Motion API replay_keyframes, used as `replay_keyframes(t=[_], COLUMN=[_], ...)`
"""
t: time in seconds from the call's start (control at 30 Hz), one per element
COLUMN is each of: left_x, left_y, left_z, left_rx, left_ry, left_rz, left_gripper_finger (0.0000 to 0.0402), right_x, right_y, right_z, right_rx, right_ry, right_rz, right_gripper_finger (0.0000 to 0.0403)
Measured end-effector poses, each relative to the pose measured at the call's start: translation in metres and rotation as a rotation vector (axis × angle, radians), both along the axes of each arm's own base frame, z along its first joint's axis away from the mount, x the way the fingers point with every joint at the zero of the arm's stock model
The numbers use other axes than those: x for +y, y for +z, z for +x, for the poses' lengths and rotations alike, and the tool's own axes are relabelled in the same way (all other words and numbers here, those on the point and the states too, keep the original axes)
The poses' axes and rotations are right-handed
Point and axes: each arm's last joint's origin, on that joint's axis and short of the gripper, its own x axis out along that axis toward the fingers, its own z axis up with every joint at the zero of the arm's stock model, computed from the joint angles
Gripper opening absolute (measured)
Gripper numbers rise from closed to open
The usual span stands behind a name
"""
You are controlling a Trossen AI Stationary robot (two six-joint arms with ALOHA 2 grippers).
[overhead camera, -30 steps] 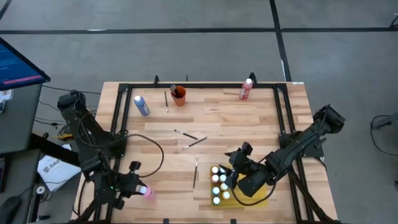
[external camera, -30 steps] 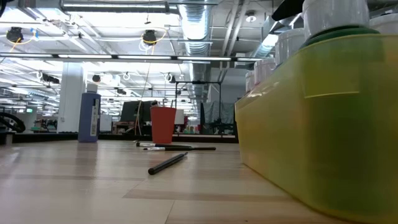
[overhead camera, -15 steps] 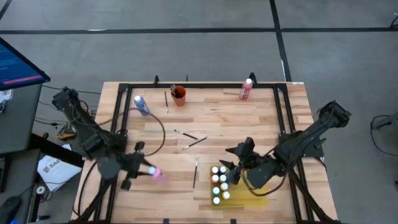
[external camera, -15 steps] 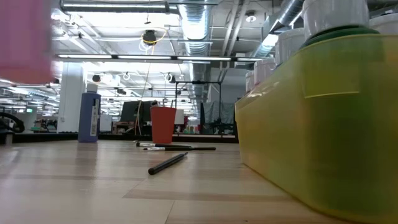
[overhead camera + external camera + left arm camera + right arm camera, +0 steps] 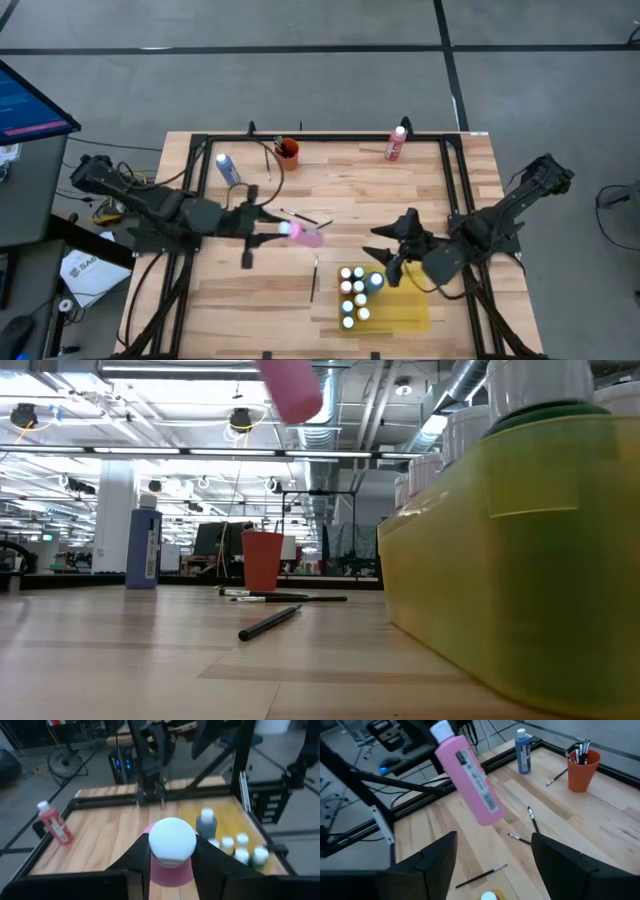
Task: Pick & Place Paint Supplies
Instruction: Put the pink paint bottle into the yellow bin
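— Where's the pink bottle (image 5: 306, 235) just now?

— Up off the table, lying nearly level in the left gripper (image 5: 287, 230), whose fingers (image 5: 141, 855) are clamped on it near the white cap; it hangs over the crossed brushes (image 5: 303, 221), up-table and to the left of the yellow tray (image 5: 408, 312).

— And the other arm?

— The right gripper (image 5: 393, 250) sits just beside the tray's upper edge, fingers spread wide, holding nothing; several white-capped bottles (image 5: 352, 290) stand in the tray's left end.

— Anything still out?

— A blue bottle (image 5: 228, 168) and an orange cup (image 5: 288, 153) far up-table from the tray; a red bottle (image 5: 396, 144) at the back rail — and one brush (image 5: 314, 277) just left of the tray.
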Motion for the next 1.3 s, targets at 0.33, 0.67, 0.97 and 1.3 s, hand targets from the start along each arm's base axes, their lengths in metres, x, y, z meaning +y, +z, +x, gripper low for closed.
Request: replay_keyframes(t=[0.33, 0.67, 0.97, 1.3], left_x=[-0.021, -0.057, -0.093, -0.118], left_y=[0.008, 0.014, 0.028, -0.023], left_z=[0.061, 0.101, 0.102, 0.142], left_rx=[-0.008, -0.018, -0.144, -0.139], left_ry=[-0.028, -0.087, -0.169, -0.213], left_rz=[0.007, 0.003, -0.059, -0.01], left_gripper_finger=[0.0087, 0.0087, 0.0087, 0.0087], right_x=[-0.028, -0.042, -0.042, -0.041], right_y=[0.012, 0.014, 0.011, 0.011], right_z=[-0.04, -0.057, -0.055, -0.056], right_rx=[0.066, 0.096, 0.113, 0.109], right_ry=[-0.053, -0.115, -0.121, -0.133], right_rz=[0.027, 0.03, 0.016, 0.043], right_gripper_finger=[0.0249, 0.0249, 0.0249, 0.0249])
